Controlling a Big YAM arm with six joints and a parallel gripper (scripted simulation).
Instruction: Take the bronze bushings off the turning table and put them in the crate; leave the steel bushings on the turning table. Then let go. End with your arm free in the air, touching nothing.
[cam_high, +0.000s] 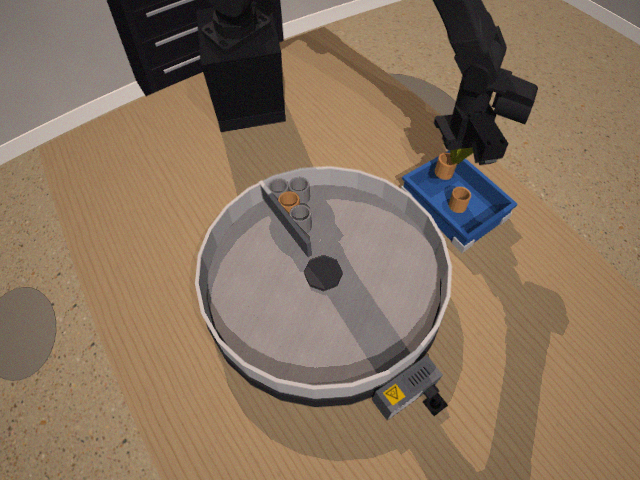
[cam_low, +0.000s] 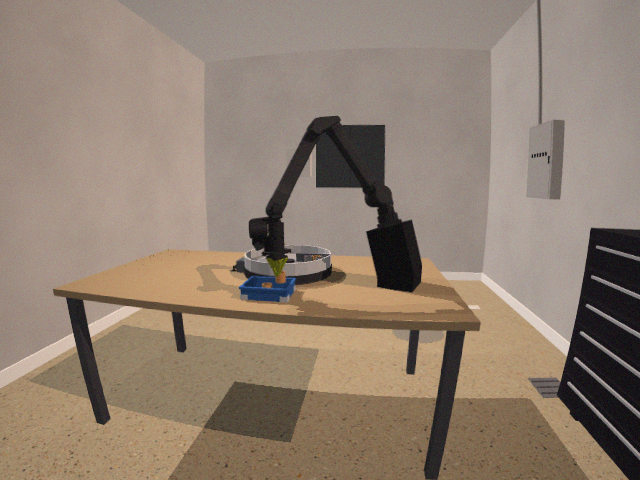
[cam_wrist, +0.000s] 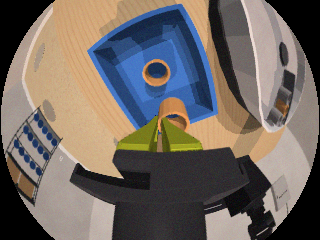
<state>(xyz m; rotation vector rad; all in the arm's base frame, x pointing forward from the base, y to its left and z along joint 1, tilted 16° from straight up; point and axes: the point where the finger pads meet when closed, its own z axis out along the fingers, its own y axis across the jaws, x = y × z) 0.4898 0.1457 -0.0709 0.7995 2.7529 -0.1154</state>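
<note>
My gripper (cam_high: 454, 159) (cam_low: 279, 271) (cam_wrist: 159, 119) is shut on the wall of a bronze bushing (cam_high: 443, 169) (cam_low: 281, 277) (cam_wrist: 173, 106), held at the middle of one short side of the blue crate (cam_high: 480, 227) (cam_low: 258, 293) (cam_wrist: 197, 60), with its top above the rim. Another bronze bushing (cam_high: 457, 204) (cam_low: 266, 284) (cam_wrist: 156, 72) stands inside the crate. On the turning table (cam_high: 248, 310) (cam_low: 289, 269), a third bronze bushing (cam_high: 288, 200) stands in a tight cluster with a steel bushing (cam_high: 278, 184), a second steel bushing (cam_high: 299, 190) and a third steel bushing (cam_high: 301, 221).
A dark divider (cam_high: 285, 219) runs from the turning table's wall towards its dark hub (cam_high: 323, 272), beside the cluster. The turning table's raised wall stands close to the crate. A grey drive box (cam_high: 408, 387) sticks out from the turning table's side. The arm's black base (cam_high: 245, 85) (cam_low: 395, 255) stands on the table.
</note>
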